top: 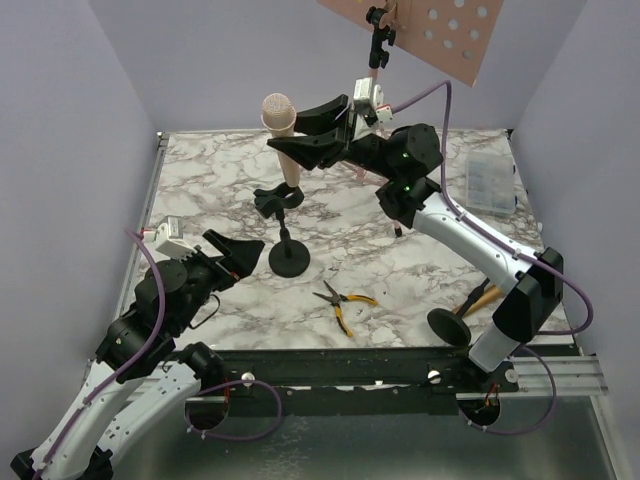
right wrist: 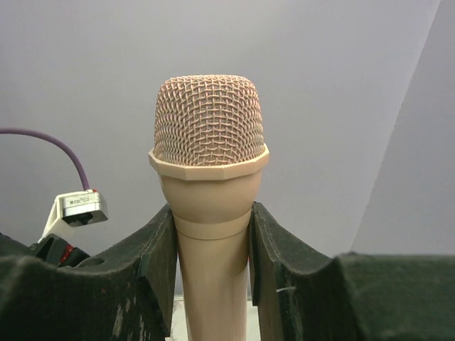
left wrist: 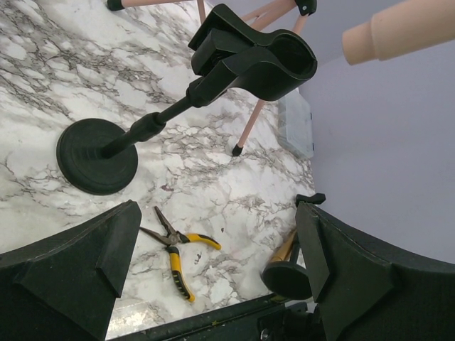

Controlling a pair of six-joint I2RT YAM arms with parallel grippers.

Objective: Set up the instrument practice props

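**A:** How far along is the setup?

**B:** Partway, I'd judge. The pink music rack (top: 440,30) stands at the back of the surface (top: 200,180), desk raised, and no sheet pages show on the part in view. 1 black holder (top: 288,258) stands upright mid-surface, and its clip (left wrist: 263,64) is empty. The 2nd holder (top: 447,325) lies tipped over at the near right edge. The gold microphone (top: 480,297) is right by it, though I cannot tell if they touch.

**A:** And the pink microphone?

**B:** The pink microphone (right wrist: 210,142) is upright in the right claw (top: 287,132). The jaws are drawn in narrow on its handle just under the collar, with the mesh head standing clear above the pads. Its tail end hangs just above the clip and a little to one side, apart from it, so it is not seated.

**A:** The left claw?

**B:** The left claw (top: 238,252) is spread wide and holds nothing. It is held well above the surface at the front left, facing the standing holder's base without touching it.

**A:** So what is left?

**B:** By my reckoning, 3 steps: seat the pink microphone, right the 2nd holder, and mount the gold one. The yellow-handled pliers (top: 345,300) lie between the 2 bases and play no part.
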